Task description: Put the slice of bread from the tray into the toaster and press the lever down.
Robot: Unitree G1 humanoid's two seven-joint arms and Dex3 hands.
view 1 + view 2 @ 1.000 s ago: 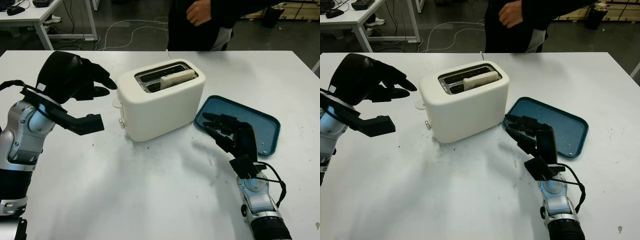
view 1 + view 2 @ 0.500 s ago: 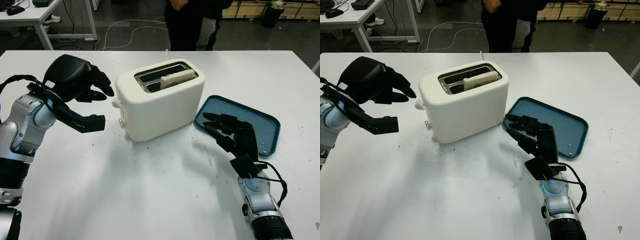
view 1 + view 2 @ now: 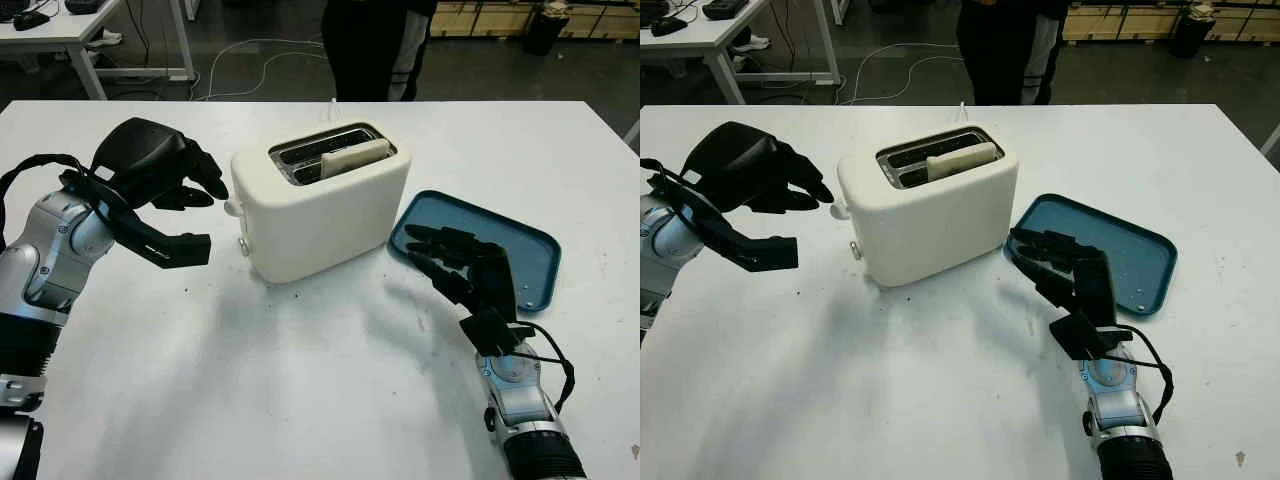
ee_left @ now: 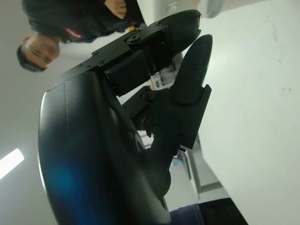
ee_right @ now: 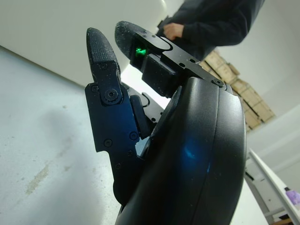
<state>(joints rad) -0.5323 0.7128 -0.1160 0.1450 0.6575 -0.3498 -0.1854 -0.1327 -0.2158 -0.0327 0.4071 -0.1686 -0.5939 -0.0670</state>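
Reaching in from the bottom right, the right hand [image 3: 455, 262] is raised above the white tabletop [image 3: 300, 380], at the near left corner of the blue tray [image 3: 530, 245]; it is open and holds nothing, and its fingers [image 5: 105, 79] point toward the toaster. The tray lies flat on the tabletop, to the right of the toaster and just beside it, and its inside is bare. On the other side, the left hand [image 3: 185, 180] hangs in the air close to the left end of the cream-white toaster [image 3: 320, 210]; it also holds nothing and it is nearly closed, with the fingertips [image 4: 197, 51] near the small lever [image 3: 233, 207] at that end but, as far as I can tell, not touching it. The lever sits high on the end wall of the toaster, with a small round knob [image 3: 243, 248] lower on the same wall. The slice of bread [image 3: 353, 157] is already standing in the slot that is nearer to the tray, and its top edge comes out above the top of the toaster. Behind the far edge of the tabletop a person [image 3: 375, 45] in dark clothes stands on the grey floor [image 3: 500, 80], and cables [image 3: 250, 60] lie on it to the left.
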